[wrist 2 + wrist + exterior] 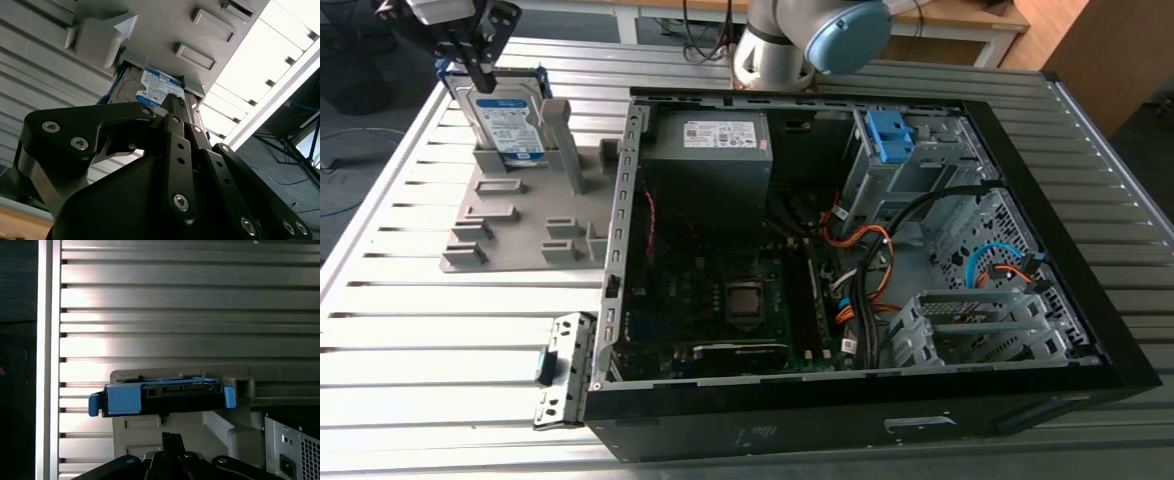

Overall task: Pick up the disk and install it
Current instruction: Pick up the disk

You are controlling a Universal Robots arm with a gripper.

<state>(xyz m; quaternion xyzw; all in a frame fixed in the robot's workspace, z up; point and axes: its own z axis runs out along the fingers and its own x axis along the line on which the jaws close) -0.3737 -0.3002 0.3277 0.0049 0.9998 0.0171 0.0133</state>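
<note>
Jaws pinched together, gripping nothing, poised just above the top edge of the silver hard drive in blue plastic frame [507,125], standing upright in a grey stand [520,235].

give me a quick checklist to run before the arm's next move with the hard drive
1. Hard drive standing upright in the grey holder: ok.
2. Gripper at the drive's top edge, as the exterior view shows it: ok.
3. Gripper has a firm hold of the drive: no.
4. Computer case open, with its inside exposed: ok.
5. Drive cage free to take the drive: cannot tell; a blue bracket sits at the cage.
</note>
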